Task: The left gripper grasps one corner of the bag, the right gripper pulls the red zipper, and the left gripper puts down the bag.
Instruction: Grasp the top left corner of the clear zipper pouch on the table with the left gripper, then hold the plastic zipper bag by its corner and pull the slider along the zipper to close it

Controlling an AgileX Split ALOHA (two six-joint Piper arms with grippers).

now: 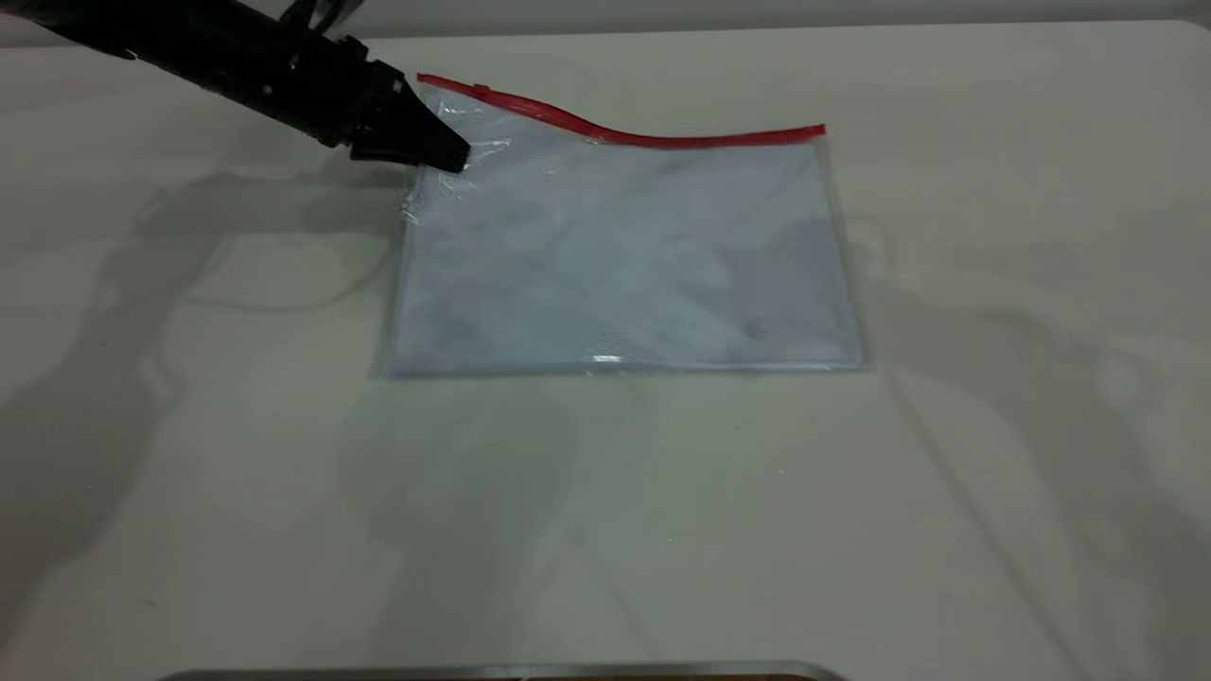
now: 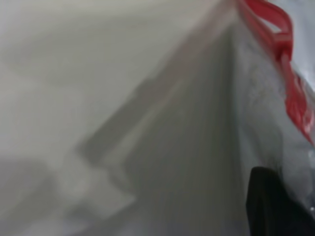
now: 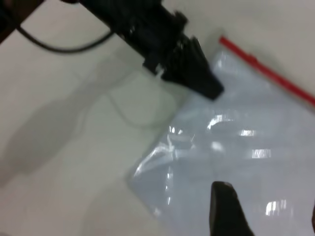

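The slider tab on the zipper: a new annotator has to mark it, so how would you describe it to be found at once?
Find the clear bag on the table, then its red zipper along the far edge. The slider tab is the small red bump near that strip's lifted end, close to the left end effector.

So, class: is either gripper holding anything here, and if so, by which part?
The left gripper pinches the bag at its corner by the zipper, lifting it. The right gripper holds nothing.
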